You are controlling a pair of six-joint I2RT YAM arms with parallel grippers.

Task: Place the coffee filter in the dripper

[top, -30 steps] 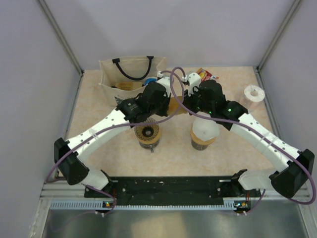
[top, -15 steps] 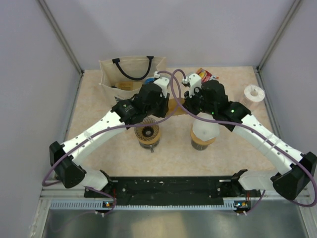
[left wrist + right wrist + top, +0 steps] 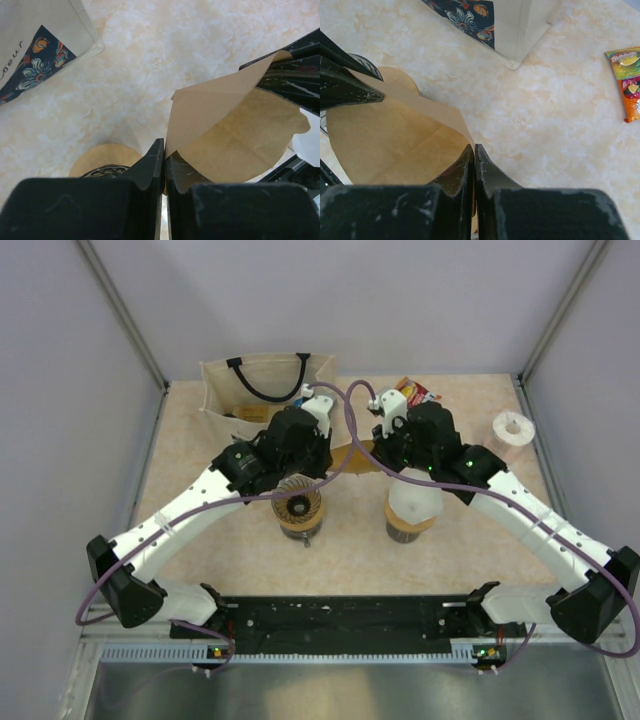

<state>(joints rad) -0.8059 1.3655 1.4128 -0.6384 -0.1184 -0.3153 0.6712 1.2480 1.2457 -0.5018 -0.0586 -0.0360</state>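
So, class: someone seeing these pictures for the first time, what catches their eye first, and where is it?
The brown paper filter, held up between the two arms mid-table, each hand pinching one edge: the left hand and the right hand. Below the left arm sits the dripper, with nothing in it yet. At the back left stands a tote bag with black handles.

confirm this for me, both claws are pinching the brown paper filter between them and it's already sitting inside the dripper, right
Not quite. Both claws do pinch the brown filter, but it is not in the dripper yet; it is held in the air between the arms. The top external view shows the dripper's ribbed cone uncovered.
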